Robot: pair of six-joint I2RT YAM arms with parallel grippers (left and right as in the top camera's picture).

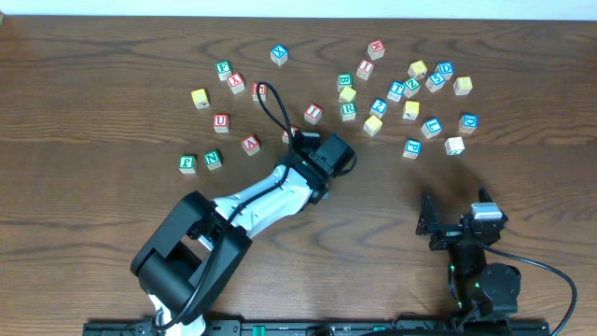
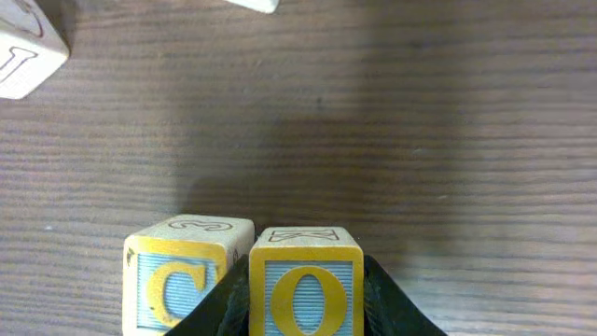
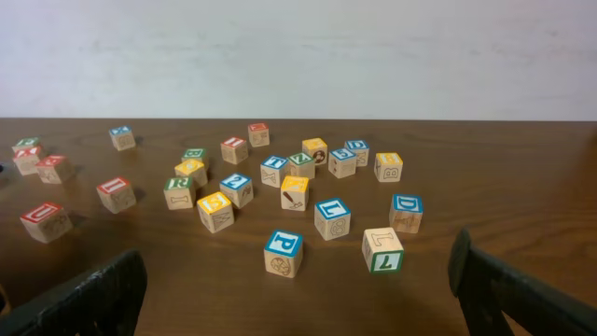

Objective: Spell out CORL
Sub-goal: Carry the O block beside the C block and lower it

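Note:
In the left wrist view my left gripper is shut on a yellow-and-blue O block. A matching C block stands right beside it on the left, nearly touching. In the overhead view the left gripper sits mid-table and hides both blocks. My right gripper is open and empty near the front right; its fingers frame the right wrist view. A green R block lies in the far cluster. A block with L on top stands in front of the right gripper.
Several loose letter blocks are scattered across the far half of the table, a cluster at far right and others at far left. A blue P block is nearest the right gripper. A pale block lies beyond the left gripper.

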